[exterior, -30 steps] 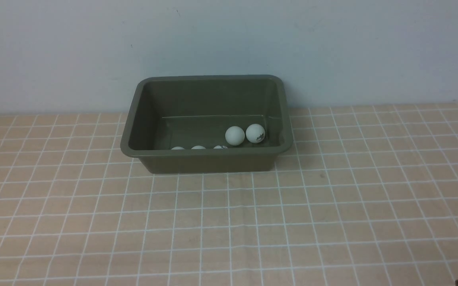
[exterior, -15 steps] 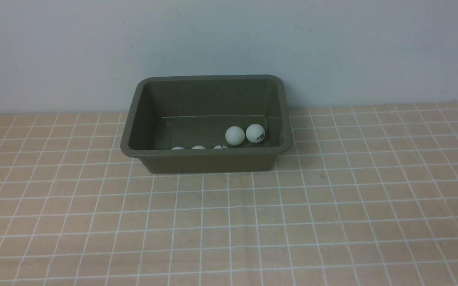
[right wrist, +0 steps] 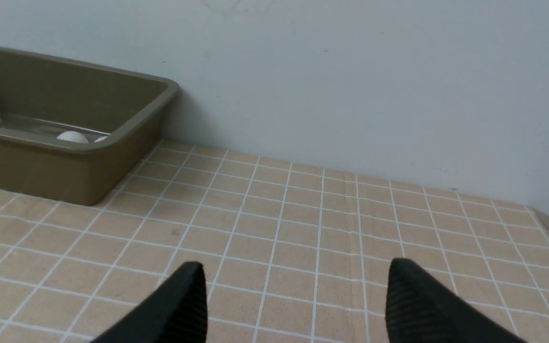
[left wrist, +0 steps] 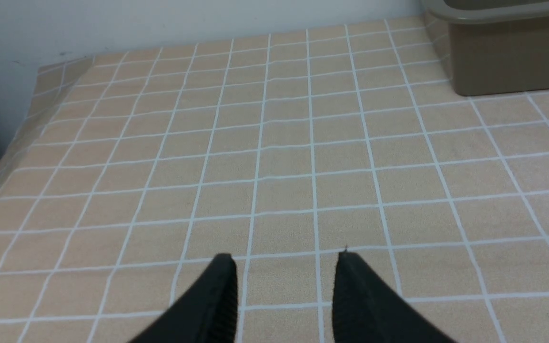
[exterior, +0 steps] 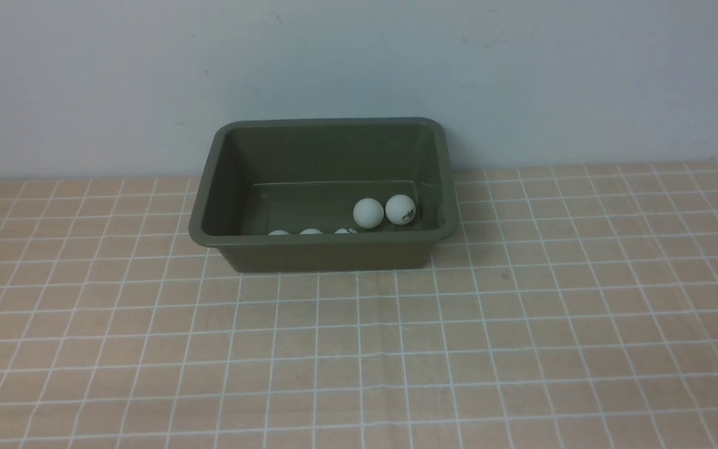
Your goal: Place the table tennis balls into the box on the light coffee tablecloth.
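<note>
Table tennis balls (exterior: 368, 212), five, lie inside the box (exterior: 324, 239) on the light coffee tablecloth (exterior: 359, 349), well ahead of left gripper (left wrist: 285, 259) and right gripper (right wrist: 296, 271), both parted, empty, task seemingly complete.

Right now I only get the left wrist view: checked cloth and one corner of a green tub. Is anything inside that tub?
Observer: Yes. The front view shows five table tennis balls in the box: two in plain sight toward its right end, three peeking over the near wall.
Operator: Are any balls lying out on the cloth where I can't see?
Observer: No. The light coffee tablecloth shows no ball outside the box in any view.
Operator: And the other claw, is it carrying something?
Observer: No. The right gripper hangs over bare cloth to the box's right, jaws wide apart with nothing between them.
</note>
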